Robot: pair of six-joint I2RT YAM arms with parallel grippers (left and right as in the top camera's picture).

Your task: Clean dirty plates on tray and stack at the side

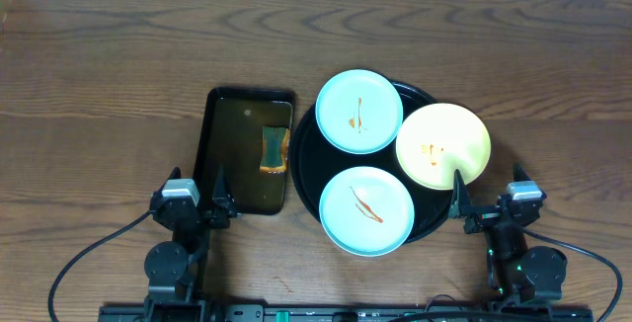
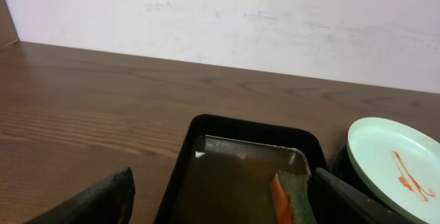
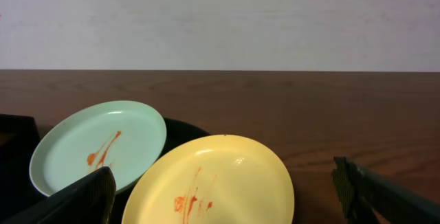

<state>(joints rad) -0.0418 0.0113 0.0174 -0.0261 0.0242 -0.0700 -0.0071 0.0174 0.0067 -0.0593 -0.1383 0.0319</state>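
The job is at its very start, by my reading. All three plates sit on the tray (image 1: 304,164), each lapping over its rim. The far mint plate (image 1: 358,112) is at the upper left, the yellow plate (image 1: 443,145) at the right, and the near mint plate (image 1: 366,210) at the front edge. Every one carries an orange-brown smear near its middle, so none is cleaned, and no stack stands on the counter (image 1: 99,65) beside the tray.

The sponge (image 1: 274,150) lies untouched in the small tray (image 1: 227,134), just left of the round one, in what looks like a film of brownish liquid.

Both arms sit at the near edge of the counter. The left gripper (image 1: 197,189) is at the small tray's near end, jaws spread wide and empty. The right gripper (image 1: 489,194) is near the yellow plate's front rim, jaws likewise apart with nothing between them.

Left to do: take up the sponge, wipe each plate, and stack all three aside.
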